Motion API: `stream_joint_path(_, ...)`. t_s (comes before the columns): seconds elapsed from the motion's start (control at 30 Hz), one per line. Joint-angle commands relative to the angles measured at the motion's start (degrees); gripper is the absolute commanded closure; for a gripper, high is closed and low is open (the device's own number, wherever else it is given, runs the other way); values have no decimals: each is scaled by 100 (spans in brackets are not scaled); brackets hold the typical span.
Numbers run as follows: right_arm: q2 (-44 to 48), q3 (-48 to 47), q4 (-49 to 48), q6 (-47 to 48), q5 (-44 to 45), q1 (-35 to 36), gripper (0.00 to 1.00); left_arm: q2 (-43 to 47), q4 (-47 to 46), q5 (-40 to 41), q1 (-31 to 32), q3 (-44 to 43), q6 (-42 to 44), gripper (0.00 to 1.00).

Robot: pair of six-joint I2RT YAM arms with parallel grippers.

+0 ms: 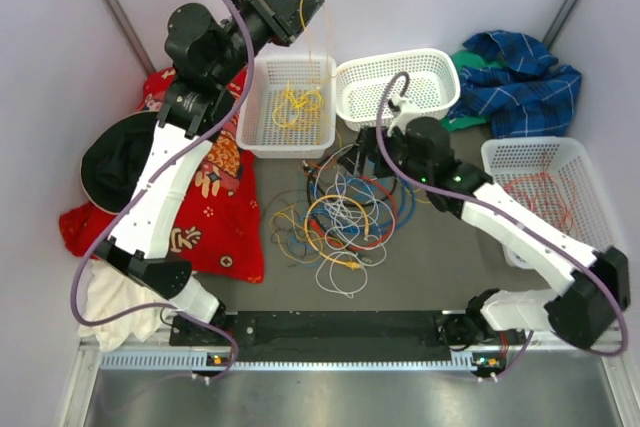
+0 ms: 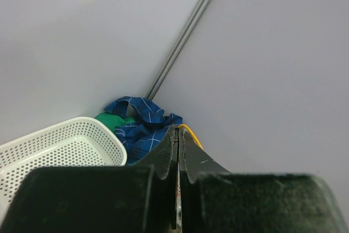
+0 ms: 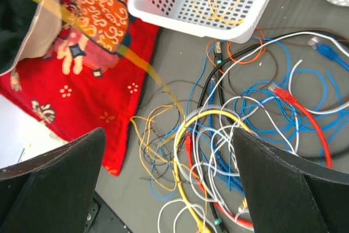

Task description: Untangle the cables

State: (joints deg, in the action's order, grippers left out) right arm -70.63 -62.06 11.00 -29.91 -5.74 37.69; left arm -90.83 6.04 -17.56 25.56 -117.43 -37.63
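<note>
A tangle of cables [image 1: 340,222] in yellow, blue, white, red, orange and black lies on the grey table in the middle. My left gripper [image 1: 308,2] is raised high, shut on a thin yellow cable [image 1: 322,47] that hangs down toward the white basket [image 1: 252,112]. In the left wrist view the jaws [image 2: 179,133] pinch the yellow cable [image 2: 192,131]. My right gripper [image 1: 347,162] is open and empty, well above the far side of the tangle. In the right wrist view [image 3: 169,135] a thick yellow loop [image 3: 191,124] and other cables lie between its fingers.
The basket under the left gripper holds yellow cables [image 1: 298,102]. A second white basket [image 1: 395,59] stands beside it; a third [image 1: 500,152] at right holds an orange cable [image 1: 545,197]. Red cloth [image 1: 215,197] and black hat [image 1: 110,162] lie at left, blue plaid cloth [image 1: 520,82] at back right.
</note>
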Motion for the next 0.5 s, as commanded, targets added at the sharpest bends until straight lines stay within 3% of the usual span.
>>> stream_joint_path(0.0,-765,-701,-678,38,-139,-16,1,311,-200,-37,-7,123,-8,100)
stream_joint_path(0.1,-1354,-1167,-661,55,98,-16,4,346,-226,-89,-7,167,-34,100)
stream_joint_path(0.2,-1646,-1527,-775,29,204,-16,44,416,-244,-125,-7,246,-34,100)
stream_joint_path(0.23,-1638,-1615,-767,21,239,-25,72,451,-235,-125,-7,325,1,100)
stream_joint_path(0.3,-1594,-1896,-670,47,432,-16,94,609,-174,-20,-16,457,167,100)
stream_joint_path(0.33,-1498,-2028,-426,134,520,-8,100,680,-174,59,-16,675,238,100)
stream_joint_path(0.47,-1269,-3010,408,512,959,-25,100,1250,-297,516,-7,1449,633,100)
